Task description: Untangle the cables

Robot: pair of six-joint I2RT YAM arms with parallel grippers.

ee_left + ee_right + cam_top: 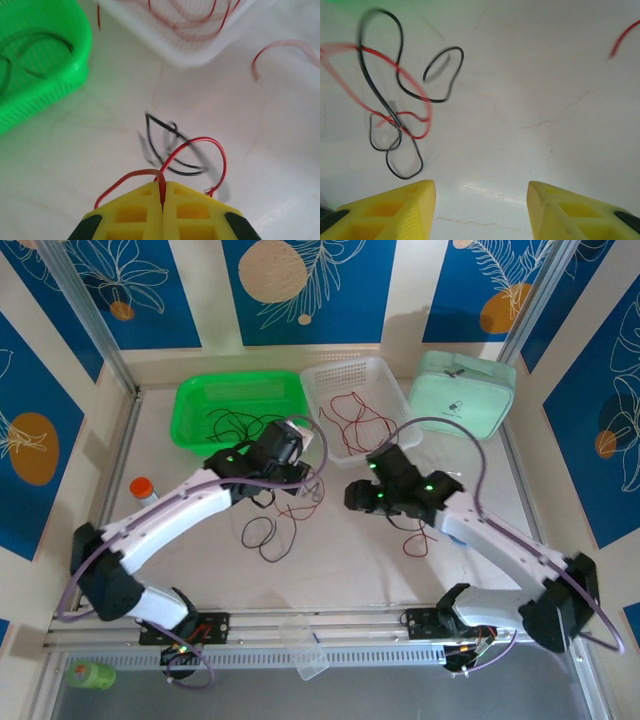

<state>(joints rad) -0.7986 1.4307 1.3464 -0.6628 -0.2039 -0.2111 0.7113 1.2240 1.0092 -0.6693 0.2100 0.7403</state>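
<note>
Thin red and black cables [396, 120] lie tangled; left fingers [135, 215] pinch a red strand [162, 192], right fingers [395, 210] apart.

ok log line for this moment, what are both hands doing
left hand: shut on red wire | right hand: open, empty, above table | wire tangle: red and black crossed, ahead of right hand

Blurry, edge-cut red cable [427, 106]
</note>
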